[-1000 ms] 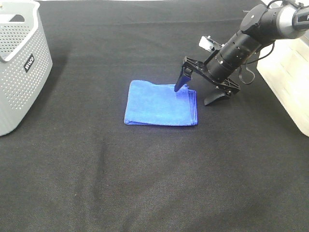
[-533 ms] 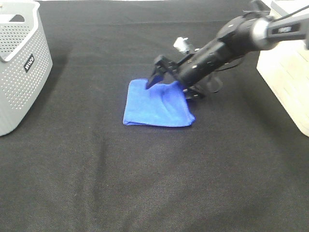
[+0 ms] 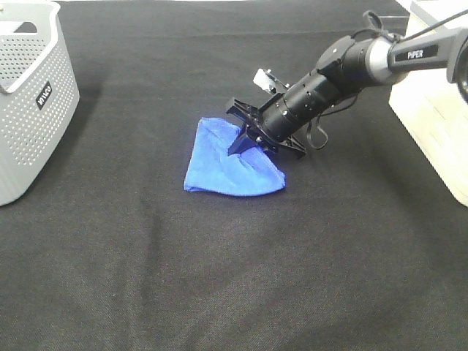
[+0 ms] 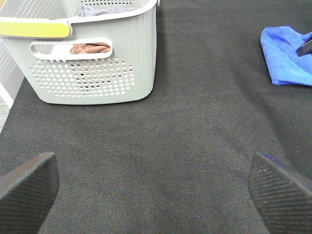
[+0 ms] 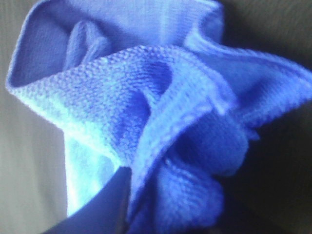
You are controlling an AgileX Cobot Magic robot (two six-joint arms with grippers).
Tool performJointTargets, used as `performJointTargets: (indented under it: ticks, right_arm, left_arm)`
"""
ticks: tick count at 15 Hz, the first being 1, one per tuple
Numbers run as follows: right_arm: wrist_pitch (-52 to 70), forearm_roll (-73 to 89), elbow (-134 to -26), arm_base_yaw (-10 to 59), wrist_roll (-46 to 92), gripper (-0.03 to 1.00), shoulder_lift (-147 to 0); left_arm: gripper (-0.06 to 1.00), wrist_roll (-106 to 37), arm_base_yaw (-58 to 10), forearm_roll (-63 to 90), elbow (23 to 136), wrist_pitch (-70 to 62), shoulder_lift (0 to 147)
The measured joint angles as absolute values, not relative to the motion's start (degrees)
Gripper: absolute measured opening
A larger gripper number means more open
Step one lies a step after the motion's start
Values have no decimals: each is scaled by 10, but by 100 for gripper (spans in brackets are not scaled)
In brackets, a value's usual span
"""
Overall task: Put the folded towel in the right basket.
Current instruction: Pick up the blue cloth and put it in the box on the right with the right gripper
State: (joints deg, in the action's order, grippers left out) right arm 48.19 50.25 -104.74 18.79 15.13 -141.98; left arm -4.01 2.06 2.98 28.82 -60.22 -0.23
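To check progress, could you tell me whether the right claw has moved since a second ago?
Yes. The right claw has moved left, farther from the white basket, onto the towel.

The towel (image 3: 230, 161) is lying on the surface (image 3: 219, 278). Its far right corner is sitting bunched at the tip of the right end effector (image 3: 245, 140), and the rest is spreading out to the left of that tip. The right basket (image 3: 431, 117) is standing well off to that end effector's right, and the left basket (image 4: 97, 58) far to its left. The left end effector (image 4: 155, 187) is hanging above the surface, with the left basket ahead of it to the left and the towel ahead to the right.
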Motion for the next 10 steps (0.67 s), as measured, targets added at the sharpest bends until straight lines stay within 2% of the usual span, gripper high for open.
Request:
performJointTargets:
  ticks: [1,5,6,8,9,10]
  right_arm:
    - [536,478,-1065,189,151,26,-1403]
    - [632,466,-1183,176,143,26,-1328]
    - [632,466,-1183,176,143,26,-1328]
    - [687,474,-1261,135,123,26,-1303]
    - [692,473,-1318,85,108,26,-1289]
    - [692,471,-1336,64,101,26,-1282]
  left_arm:
    - [99,-40,21,30,288,-602,-2]
    - [99,-40,21,30,288,-602,-2]
    - [99,-40,21,30,288,-602,-2]
    - [99,-40,21,29,288,-602,-2]
    - [99,-40,21,29,288,-602,-2]
    - [99,-40,21,29,288,-602,-2]
